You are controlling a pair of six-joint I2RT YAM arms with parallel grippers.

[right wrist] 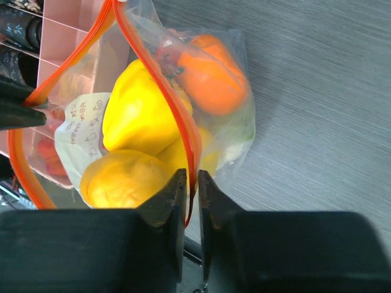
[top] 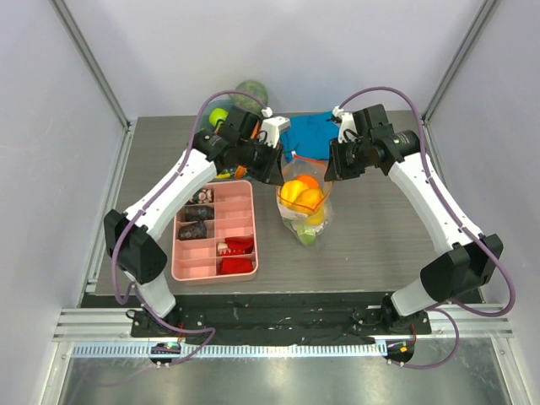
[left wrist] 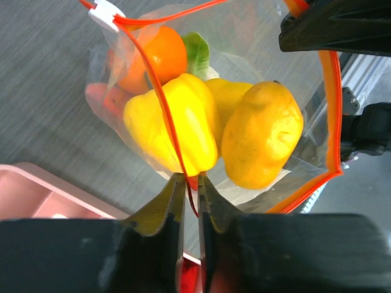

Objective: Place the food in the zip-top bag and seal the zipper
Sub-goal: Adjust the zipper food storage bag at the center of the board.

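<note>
Clear zip-top bag — food inside, paper label unreadable.

The clear zip-top bag stands open-mouthed between both grippers, containing a yellow pepper, lemon and orange. Its orange-red zipper, unsealed, is clamped by the left gripper and right gripper.

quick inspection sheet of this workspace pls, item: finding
Surface: grey table.
Job's things: zip-top bag held open, food inside: yellow pepper, lemon, orange; zipper unsealed.
Clutter: pink tray, blue cloth, green ball.
Grippers: left gripper and right gripper each shut on the zipper, opposite sides of the mouth.
Cables: purple cables looped along both arms.
Surroundings: white walls, metal frame posts.
</note>
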